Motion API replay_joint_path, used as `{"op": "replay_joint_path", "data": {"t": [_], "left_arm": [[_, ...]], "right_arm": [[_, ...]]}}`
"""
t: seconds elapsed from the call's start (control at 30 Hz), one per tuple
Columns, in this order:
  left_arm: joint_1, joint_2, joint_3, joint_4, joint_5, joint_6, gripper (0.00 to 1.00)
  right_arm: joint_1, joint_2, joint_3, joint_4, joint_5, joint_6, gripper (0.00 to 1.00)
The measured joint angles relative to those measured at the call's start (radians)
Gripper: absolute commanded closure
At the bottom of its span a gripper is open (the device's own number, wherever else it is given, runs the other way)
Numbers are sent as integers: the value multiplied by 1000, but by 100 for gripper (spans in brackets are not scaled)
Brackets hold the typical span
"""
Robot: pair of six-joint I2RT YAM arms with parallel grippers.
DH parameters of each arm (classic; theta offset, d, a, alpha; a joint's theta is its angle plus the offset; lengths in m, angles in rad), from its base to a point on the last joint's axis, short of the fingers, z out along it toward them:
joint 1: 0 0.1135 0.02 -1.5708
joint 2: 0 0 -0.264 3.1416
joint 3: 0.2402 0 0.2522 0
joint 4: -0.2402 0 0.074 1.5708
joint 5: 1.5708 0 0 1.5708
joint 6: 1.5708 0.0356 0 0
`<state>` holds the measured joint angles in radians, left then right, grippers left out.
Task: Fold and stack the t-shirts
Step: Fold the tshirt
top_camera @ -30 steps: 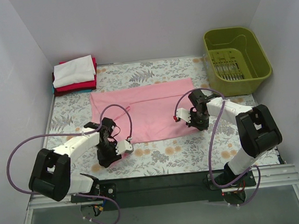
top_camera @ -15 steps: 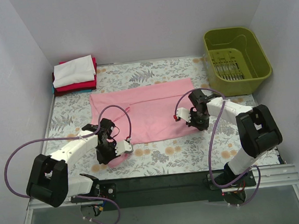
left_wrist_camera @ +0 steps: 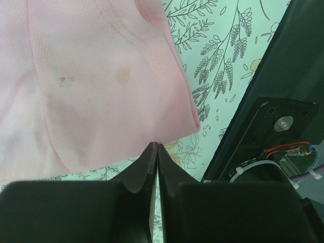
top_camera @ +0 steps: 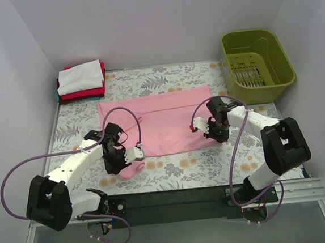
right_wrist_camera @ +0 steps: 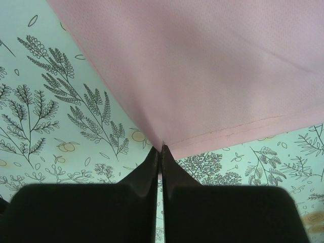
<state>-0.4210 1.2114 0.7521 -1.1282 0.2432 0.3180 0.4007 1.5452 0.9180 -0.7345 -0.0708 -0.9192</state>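
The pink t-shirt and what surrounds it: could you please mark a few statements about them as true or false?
1. The left hand is shut on an edge of the pink t-shirt. True.
2. The right hand hangs open above the cloth. False: it is shut on the pink t-shirt's edge.
3. A white shirt tops the stack in the far left corner. True.
4. The green basket holds a folded shirt. False: no shirt shows in it.
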Motion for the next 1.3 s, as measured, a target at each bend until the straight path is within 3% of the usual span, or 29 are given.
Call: {"op": "replay_joint_path", "data": {"t": [0.03, 0.07, 0.17, 0.57, 0.7, 0.83, 0.9, 1.2, 1.3], "left_arm": [[0, 4, 0, 0, 4, 4, 80], [0, 7, 0, 0, 8, 5, 67], [0, 5, -12, 11, 19, 17, 51], [0, 33, -129, 130, 24, 25, 46], [-4, -3, -157, 158, 16, 29, 53], [-21, -52, -194, 206, -21, 46, 71], [-24, -57, -198, 222, -34, 51, 72], [-27, -60, -212, 261, -63, 59, 100], [-27, -60, -209, 260, -64, 59, 100]], "right_arm": [[0, 0, 0, 0, -2, 0, 99], [0, 1, 0, 0, -4, 0, 99], [0, 3, 0, -2, -7, 1, 99], [0, 32, 0, -4, -11, 4, 99], [0, 37, 0, -4, -10, 4, 99], [0, 45, 2, -5, -11, 5, 99], [0, 51, 3, -5, -11, 7, 99], [0, 55, 18, -20, -11, 18, 99], [0, 58, 23, -24, -11, 23, 99]]}}
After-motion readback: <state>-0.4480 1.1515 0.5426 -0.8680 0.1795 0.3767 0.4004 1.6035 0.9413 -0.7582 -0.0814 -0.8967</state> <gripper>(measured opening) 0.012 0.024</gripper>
